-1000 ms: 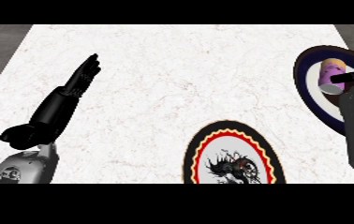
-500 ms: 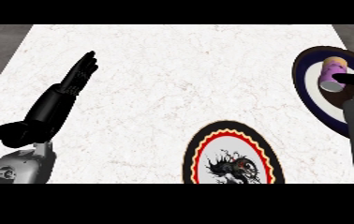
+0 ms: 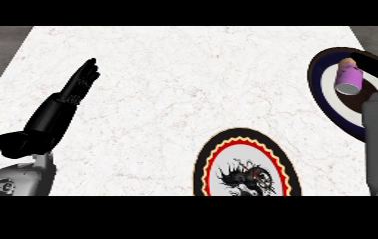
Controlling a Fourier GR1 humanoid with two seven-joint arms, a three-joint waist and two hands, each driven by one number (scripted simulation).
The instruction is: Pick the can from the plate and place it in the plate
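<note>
Can lying on the dark-rimmed plate, your hands off it.

Nearest you sits the black plate [image 3: 246,165] with the red ring and dark drawing. Left of it, your left hand [image 3: 63,108] rests over the table [image 3: 192,78], fingers straight, holding nothing. Beyond it to the right, the purple can [image 3: 348,76] lies tilted on the dark-rimmed plate [image 3: 319,90]; only your right forearm [image 3: 370,138] and a finger show there.

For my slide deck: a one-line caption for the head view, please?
Purple can lies on the dark-rimmed plate; left hand rests open, red-ringed plate waits.
</note>
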